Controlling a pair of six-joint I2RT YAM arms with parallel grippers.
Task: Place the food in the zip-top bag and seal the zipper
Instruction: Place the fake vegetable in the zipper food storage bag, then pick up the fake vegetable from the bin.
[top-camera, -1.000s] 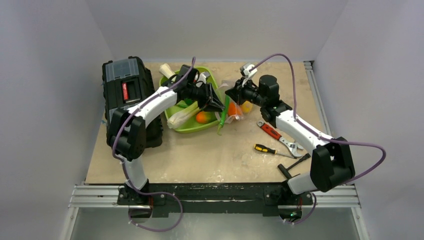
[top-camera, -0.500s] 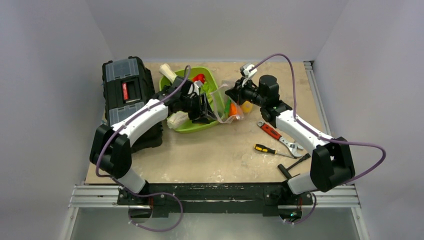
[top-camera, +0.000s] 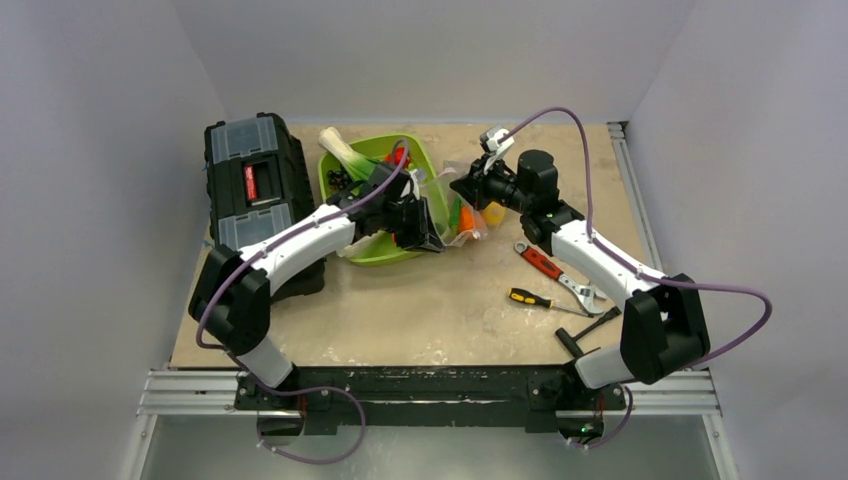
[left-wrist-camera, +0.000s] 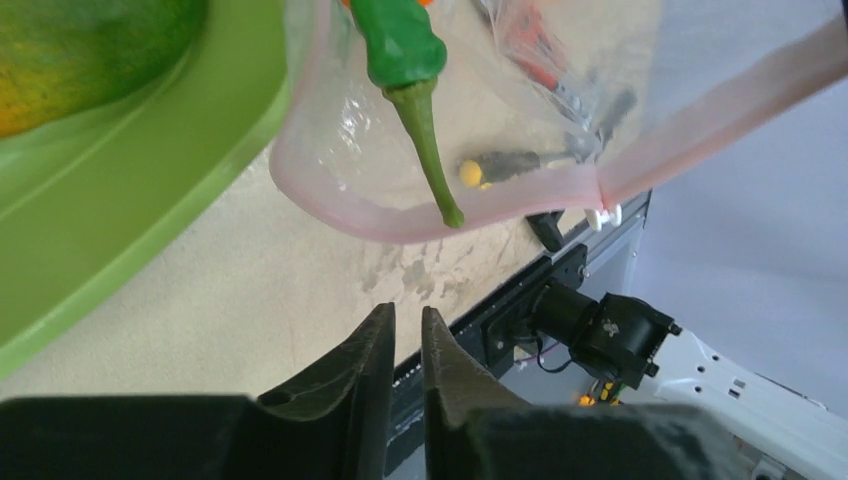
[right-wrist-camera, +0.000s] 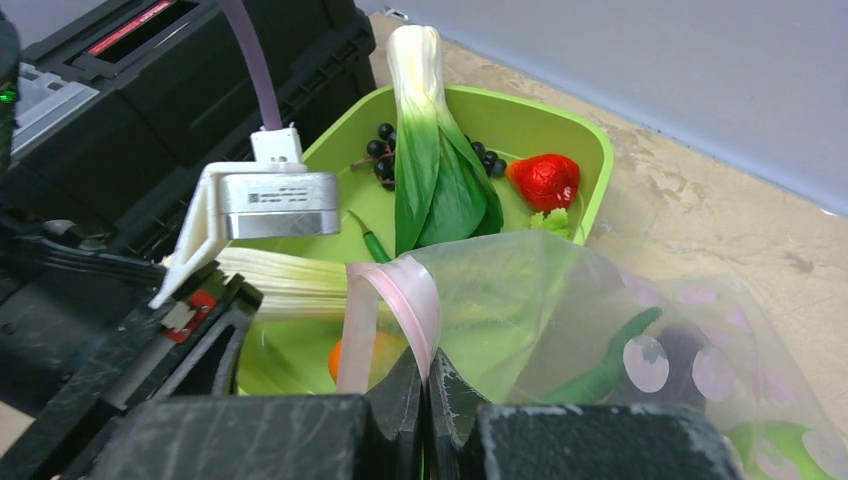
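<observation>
The clear zip-top bag (top-camera: 470, 215) stands at the right of the green tray (top-camera: 385, 258). My right gripper (right-wrist-camera: 427, 352) is shut on the bag's pink zipper strip (right-wrist-camera: 410, 295) and holds the mouth up; in the top view this gripper (top-camera: 462, 188) is at the bag's far side. A green chilli (left-wrist-camera: 405, 50) lies in the bag mouth with its stem over the zipper (left-wrist-camera: 700, 110). Orange and yellow pieces show inside the bag. My left gripper (left-wrist-camera: 405, 312) is empty, its jaws a narrow gap apart, low by the tray's near-right corner (top-camera: 428, 240).
In the tray (right-wrist-camera: 520, 105) lie a bok choy (right-wrist-camera: 430, 160), a red piece (right-wrist-camera: 545, 180), dark berries (right-wrist-camera: 385, 150), a leek (right-wrist-camera: 280, 285) and a green-orange fruit (left-wrist-camera: 70, 50). A black toolbox (top-camera: 255, 190) stands left. A wrench (top-camera: 545, 265) and a screwdriver (top-camera: 535, 298) lie right.
My left gripper has moved from above the tray's right edge down to its near-right corner beside the bag. The long green chilli now sits deeper in the bag. The right arm has not moved.
</observation>
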